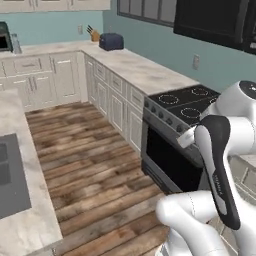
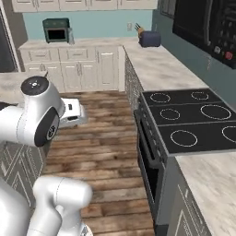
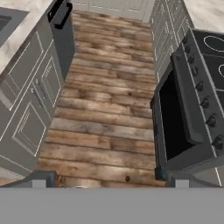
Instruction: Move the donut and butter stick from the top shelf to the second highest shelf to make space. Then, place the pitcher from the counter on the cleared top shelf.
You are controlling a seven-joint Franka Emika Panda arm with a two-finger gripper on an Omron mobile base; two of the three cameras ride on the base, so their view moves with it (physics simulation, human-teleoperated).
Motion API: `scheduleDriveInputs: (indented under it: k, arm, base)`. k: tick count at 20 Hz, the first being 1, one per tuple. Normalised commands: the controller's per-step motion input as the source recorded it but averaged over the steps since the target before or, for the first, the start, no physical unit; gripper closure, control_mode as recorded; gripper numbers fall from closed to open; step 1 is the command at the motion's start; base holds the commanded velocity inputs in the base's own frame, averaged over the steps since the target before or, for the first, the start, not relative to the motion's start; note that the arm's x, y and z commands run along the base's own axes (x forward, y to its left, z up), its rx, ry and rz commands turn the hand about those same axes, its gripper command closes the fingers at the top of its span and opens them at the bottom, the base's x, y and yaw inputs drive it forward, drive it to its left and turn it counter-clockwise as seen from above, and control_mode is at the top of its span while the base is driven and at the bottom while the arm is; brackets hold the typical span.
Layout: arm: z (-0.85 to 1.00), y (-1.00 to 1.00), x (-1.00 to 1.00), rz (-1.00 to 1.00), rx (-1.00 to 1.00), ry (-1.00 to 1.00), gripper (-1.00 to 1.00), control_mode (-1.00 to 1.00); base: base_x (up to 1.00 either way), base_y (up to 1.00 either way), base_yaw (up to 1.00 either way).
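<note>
My gripper (image 3: pixel 109 183) is open, its two dark fingertips (image 3: pixel 39 180) far apart with nothing between them. It hangs above the wooden floor (image 3: pixel 100 109) and looks down the aisle between the counter (image 3: pixel 19 30) on the left and the oven on the right. The counter is a light marbled slab over grey cabinet fronts, with a black handle (image 3: pixel 60 13) at its end. It also runs along the left edge of the left base view as the counter (image 1: pixel 35 215). The donut, butter stick, both shelves and the pitcher are out of view.
A black stove (image 1: pixel 190 105) with its oven door (image 3: pixel 175 122) stands right of the aisle, under a dark microwave (image 2: pixel 203 23). A sink (image 1: pixel 7 175) is set into the left counter. A toaster (image 1: pixel 111 41) and knife block sit at the far corner.
</note>
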Motion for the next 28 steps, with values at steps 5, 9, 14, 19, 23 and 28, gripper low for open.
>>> scheduleDriveInputs:
  k: [5, 9, 14, 19, 23, 28]
  arm:
    - [0.00, 0.00, 0.00, 0.00, 0.00, 0.00, -1.00, 1.00]
    - [0.00, 0.00, 0.00, 0.00, 0.00, 0.00, -1.00, 1.00]
    - [0.00, 0.00, 0.00, 0.00, 0.00, 0.00, -1.00, 1.00]
    - [0.00, 0.00, 0.00, 0.00, 0.00, 0.00, -1.00, 1.00]
    - [0.00, 0.00, 0.00, 0.00, 0.00, 0.00, -1.00, 1.00]
    - [0.00, 0.00, 0.00, 0.00, 0.00, 0.00, -1.00, 1.00]
  base:
    - [0.19, -0.70, -0.59]
    - [0.75, 0.01, -0.05]
    - [1.00, 0.31, 0.45]
    - [1.00, 0.29, 0.58]
    - [1.00, 0.22, 0.55]
    - [1.00, 0.00, 0.38]
